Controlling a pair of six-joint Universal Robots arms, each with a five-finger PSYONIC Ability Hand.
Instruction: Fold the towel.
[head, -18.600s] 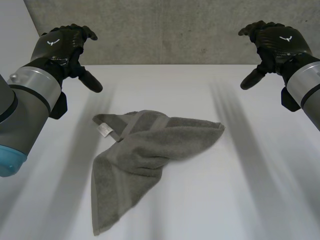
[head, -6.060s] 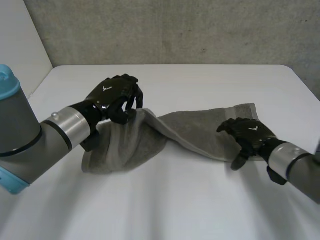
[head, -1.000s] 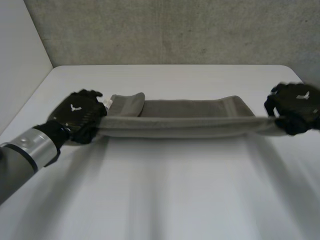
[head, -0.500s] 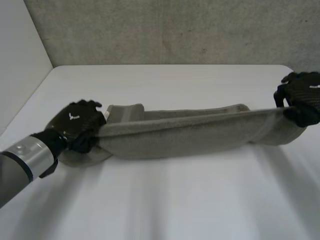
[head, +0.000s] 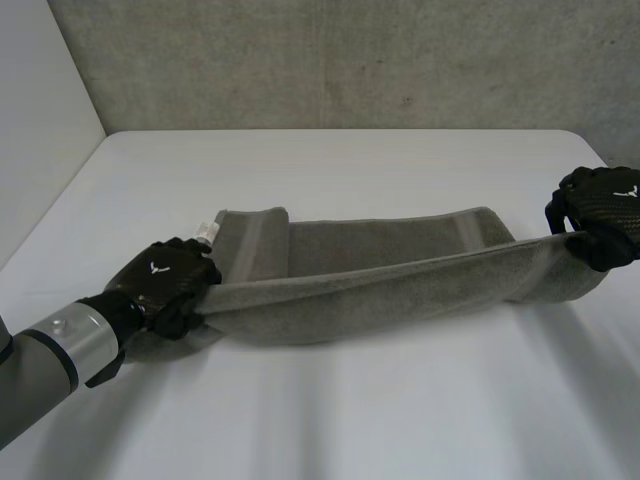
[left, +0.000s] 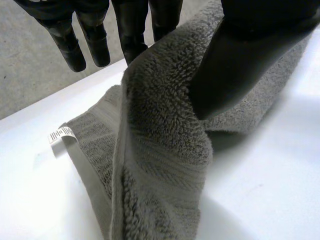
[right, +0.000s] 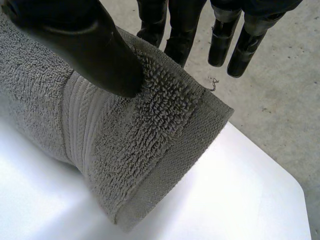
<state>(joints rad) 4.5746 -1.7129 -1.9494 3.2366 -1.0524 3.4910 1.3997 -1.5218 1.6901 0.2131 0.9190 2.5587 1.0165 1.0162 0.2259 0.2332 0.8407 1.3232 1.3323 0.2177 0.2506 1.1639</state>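
Below, table (head: 350, 400); label (head: 205, 232) on towel (head: 400, 275)

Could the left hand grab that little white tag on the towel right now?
Probably not as it stands. The tag lies just beyond the left hand, nothing between them, but that hand is pinching the towel at its end and would have to let go first.

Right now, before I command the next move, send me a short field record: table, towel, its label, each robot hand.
table: white
towel: grey, stretched long between the two robot hands, near edge lifted, far part lying on the table
label: white, at the towel's far corner on the left arm's side
left robot hand: shut on the towel, thumb pinching one end
right robot hand: shut on the towel, thumb pinching the opposite end
fold: not yet finished
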